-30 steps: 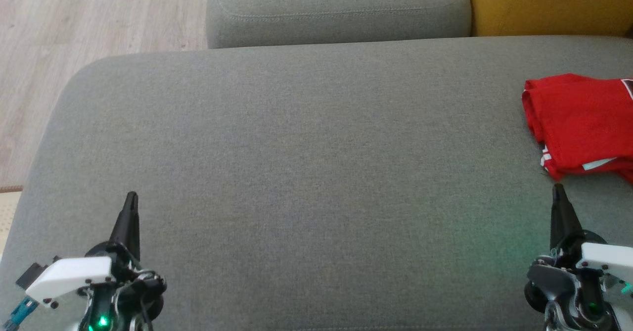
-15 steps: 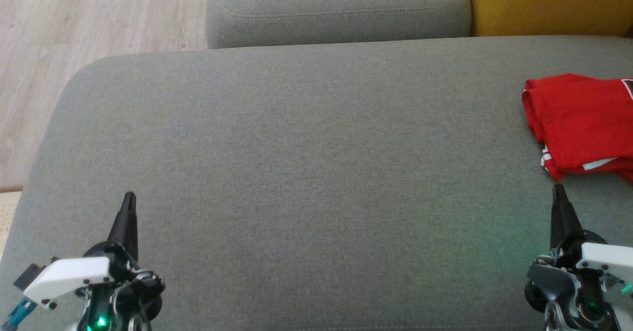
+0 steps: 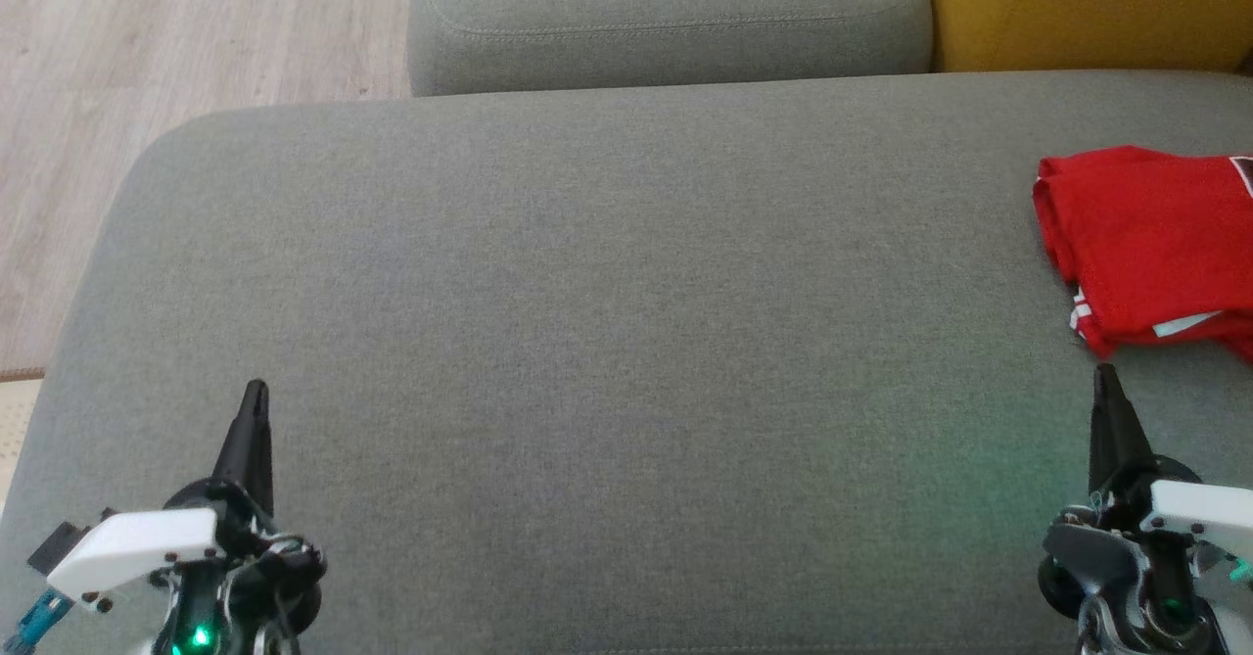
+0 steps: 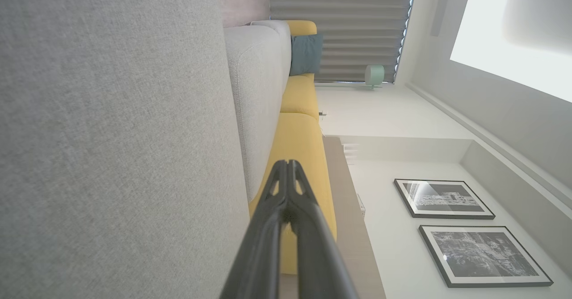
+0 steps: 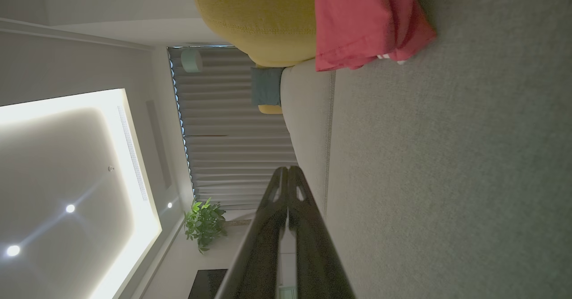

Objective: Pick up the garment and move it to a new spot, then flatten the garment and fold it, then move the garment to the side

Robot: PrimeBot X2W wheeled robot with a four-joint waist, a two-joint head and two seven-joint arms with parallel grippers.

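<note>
The folded red garment [image 3: 1155,244] is lying at the 3 o'clock edge of the grey sofa seat [image 3: 607,322], just beyond the right gripper [image 3: 1104,373]. That gripper is hovering clenched and empty at 5 o'clock. The left gripper [image 3: 256,389] is hovering clenched and empty at 7 o'clock.
</note>
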